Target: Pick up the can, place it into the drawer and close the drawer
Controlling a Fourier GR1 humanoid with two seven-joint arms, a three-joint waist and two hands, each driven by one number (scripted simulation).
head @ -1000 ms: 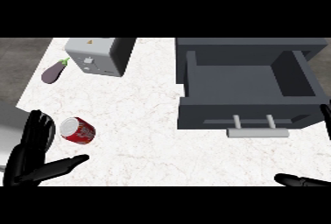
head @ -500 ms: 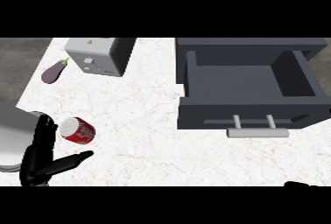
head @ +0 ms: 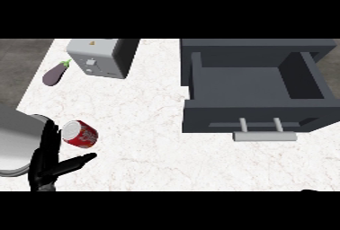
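Can (head: 80,134) stood upright near the counter's (head: 153,148) left edge, toward the front corner; its silver top faced up and its long axis was vertical; the body was red with pale markings, too small to read. Just beside it, on the side of the left edge and the front, stood the left hand (head: 48,159), open, fingers straight along the can's silver top and thumb spread out below it; whether a finger touched the can could not be told. That put the can in the fork between fingers and thumb, so the coming grasp looked to turn on closing across the can's short width. Of the right hand only a dark tip showed at the front right; it was well apart from the can, so the left was plainly the nearer. The drawer (head: 256,85) stood open toward the counter's back right, far from the can.
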